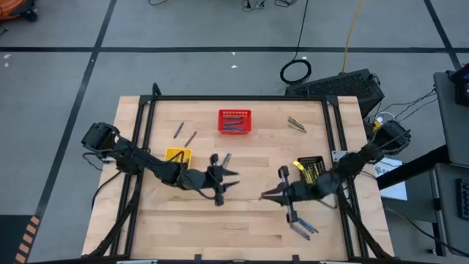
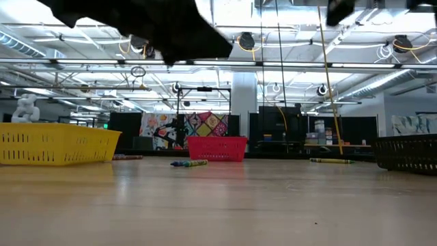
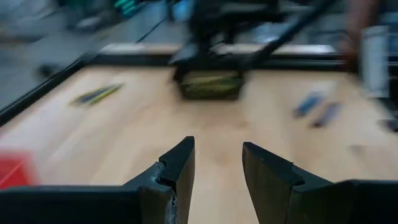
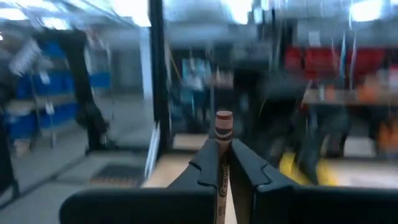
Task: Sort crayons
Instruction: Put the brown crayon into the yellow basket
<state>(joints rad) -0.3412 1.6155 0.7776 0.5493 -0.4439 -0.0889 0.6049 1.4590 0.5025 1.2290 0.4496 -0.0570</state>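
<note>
Right gripper (image 4: 222,163) sits over the middle of the table (image 1: 242,220), right of centre, arm reaching in from the right edge and pointing left. Its jaws are clamped on one brown crayon (image 4: 222,134), which stands up between the fingers with its tip poking clear above them.

Left gripper (image 3: 217,168) hangs left of centre, arm stretched in from the left edge past the yellow basket (image 1: 178,155), pointing right toward the other gripper. Its jaws stand apart with nothing between them.

Three baskets counted: yellow at left, red basket (image 1: 234,121) at the far middle, black basket (image 1: 311,168) at right under the right arm. The red one holds a few crayons; number not readable.

Loose crayons on the wood: two dark sticks (image 1: 184,134) far left, three far right, a couple of blue ones (image 1: 305,229) near the front edge, right. Two more by the left gripper, hard to make out.

Low view: arms only dark shapes at the top edge, right gripper cut off.
</note>
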